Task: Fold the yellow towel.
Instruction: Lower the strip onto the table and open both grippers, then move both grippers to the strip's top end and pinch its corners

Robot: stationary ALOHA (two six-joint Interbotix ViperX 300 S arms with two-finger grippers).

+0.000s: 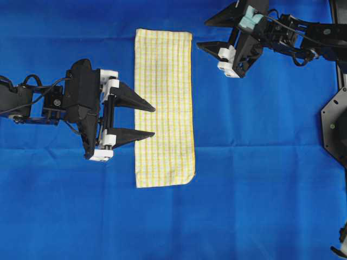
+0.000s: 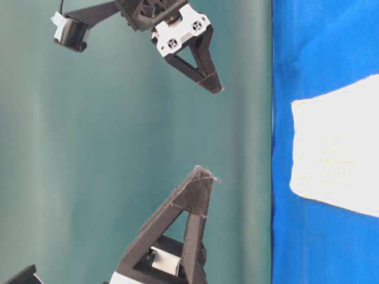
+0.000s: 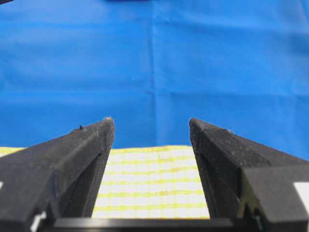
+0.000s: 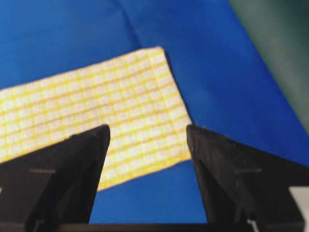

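Note:
The yellow towel (image 1: 164, 108) lies flat on the blue cloth as a long narrow strip, white with a fine yellow check. My left gripper (image 1: 153, 121) comes in from the left, open, with both fingertips just over the strip's left edge near its middle. In the left wrist view the towel (image 3: 152, 179) fills the gap between the open fingers of the left gripper (image 3: 150, 122). My right gripper (image 1: 201, 33) hovers open beside the strip's far right corner, apart from it. The right wrist view shows that corner of the towel (image 4: 96, 96) beyond the empty right gripper (image 4: 147, 129).
The blue backdrop cloth (image 1: 260, 162) covers the table on all sides of the towel, with faint creases. A black arm base (image 1: 336, 124) stands at the right edge. In the table-level view the towel (image 2: 337, 148) shows as a pale patch on the blue.

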